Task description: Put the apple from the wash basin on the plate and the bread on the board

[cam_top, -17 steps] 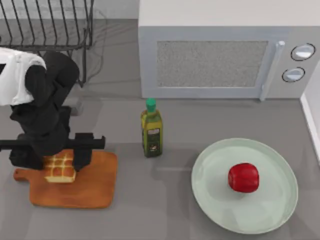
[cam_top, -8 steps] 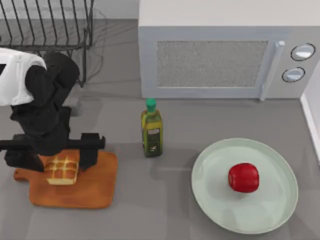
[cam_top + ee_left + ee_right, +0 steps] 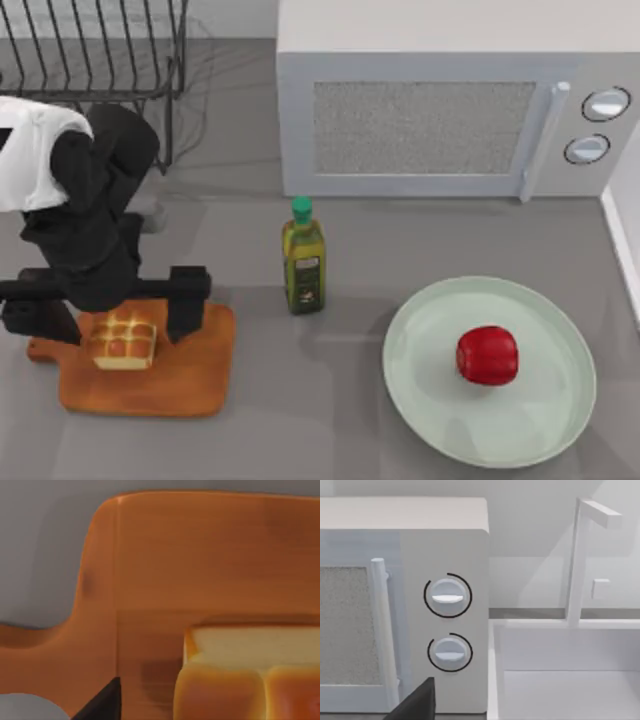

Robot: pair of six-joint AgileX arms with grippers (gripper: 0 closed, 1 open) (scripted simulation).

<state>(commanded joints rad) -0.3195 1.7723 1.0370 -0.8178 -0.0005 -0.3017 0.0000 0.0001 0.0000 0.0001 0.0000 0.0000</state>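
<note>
At the table's left, the bread [image 3: 124, 343], a golden-brown loaf with a bun grid and pale sides, sits on the orange-brown board [image 3: 190, 375]. The left gripper [image 3: 110, 312] hovers over it, fingers spread wide on either side, clear of the loaf. At right, the glossy red apple [image 3: 487, 354] lies on the mint-green plate [image 3: 430, 400].

Left tool [image 3: 105, 312] at the table's left, its 2 fingers spread wide, pointing down
</note>
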